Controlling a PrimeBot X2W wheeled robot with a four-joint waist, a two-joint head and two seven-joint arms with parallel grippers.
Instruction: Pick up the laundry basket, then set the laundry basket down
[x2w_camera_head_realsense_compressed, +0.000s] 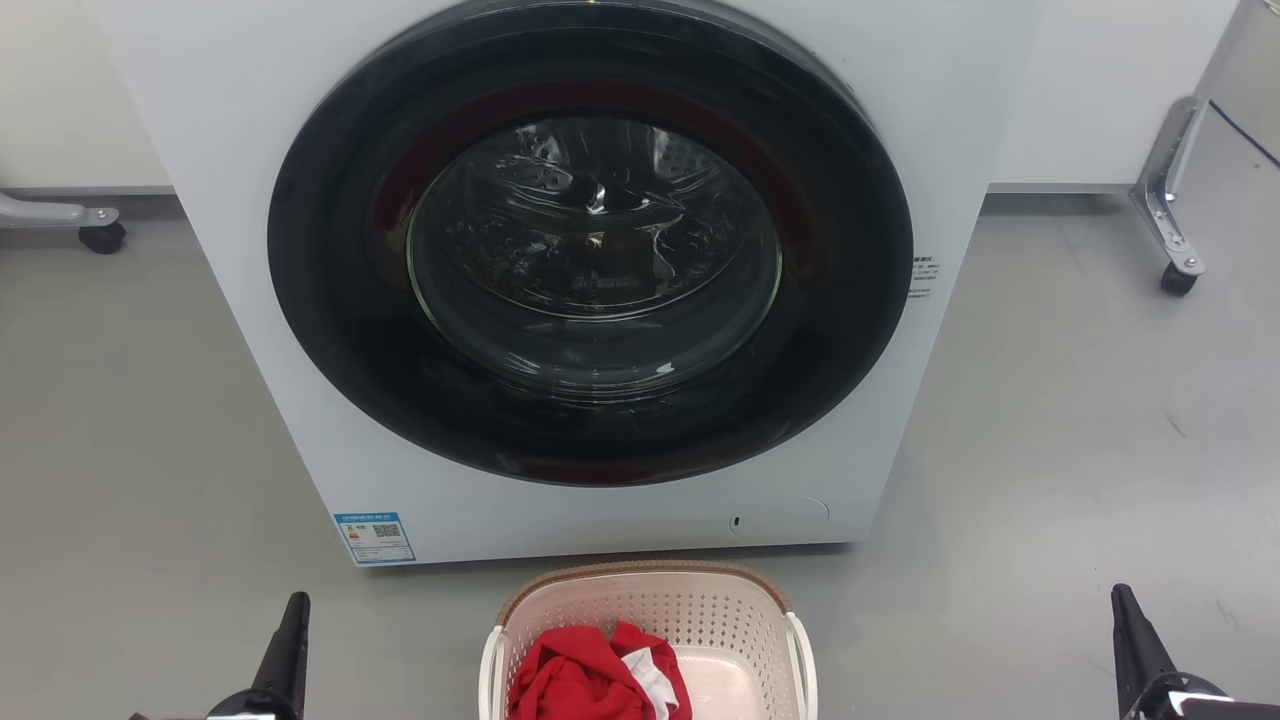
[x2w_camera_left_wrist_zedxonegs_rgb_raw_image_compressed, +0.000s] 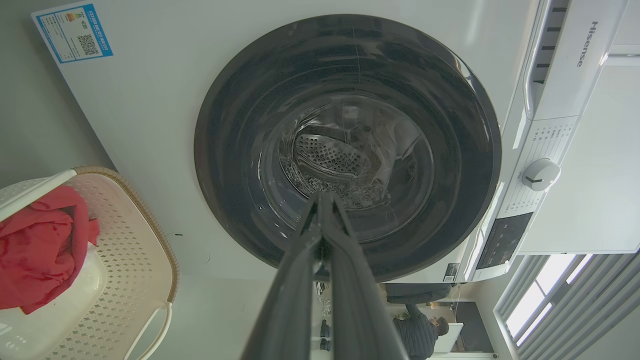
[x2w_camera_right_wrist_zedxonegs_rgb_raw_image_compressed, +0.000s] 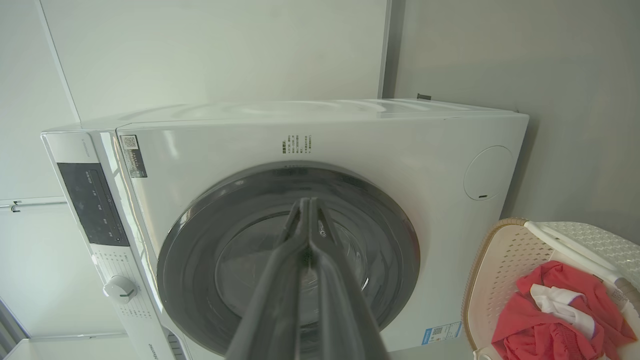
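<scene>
Nearest in the head view, the left gripper (x2w_camera_head_realsense_compressed: 296, 606) rises at 7 o'clock and the right gripper (x2w_camera_head_realsense_compressed: 1122, 602) at 5 o'clock, each well apart from the basket between them. In the wrist views, the long dark fingers of the left gripper (x2w_camera_left_wrist_zedxonegs_rgb_raw_image_compressed: 322, 199) and the right gripper (x2w_camera_right_wrist_zedxonegs_rgb_raw_image_compressed: 305, 202) are clenched tip to tip, grasping nothing.

At 6 o'clock, the cream-white perforated plastic laundry basket (x2w_camera_head_realsense_compressed: 650, 612), with a brown woven-look rim and white side handles, stands on the smooth grey floor (x2w_camera_head_realsense_compressed: 1050, 450). A crumpled red garment (x2w_camera_head_realsense_compressed: 570, 682) lies in its left half with a scrap of white cloth (x2w_camera_head_realsense_compressed: 655, 682) against it.

Just beyond the basket, toward 12 o'clock, stands a white front-loading washing machine (x2w_camera_head_realsense_compressed: 230, 220). Its round dark glass door (x2w_camera_head_realsense_compressed: 590, 400) is closed, and a small blue label (x2w_camera_head_realsense_compressed: 374, 537) sits at its lower left corner.

Farther back, a black castor on a grey metal leg (x2w_camera_head_realsense_compressed: 100, 236) shows at 9 o'clock and another black castor on a metal leg (x2w_camera_head_realsense_compressed: 1178, 276) at 2 o'clock.
</scene>
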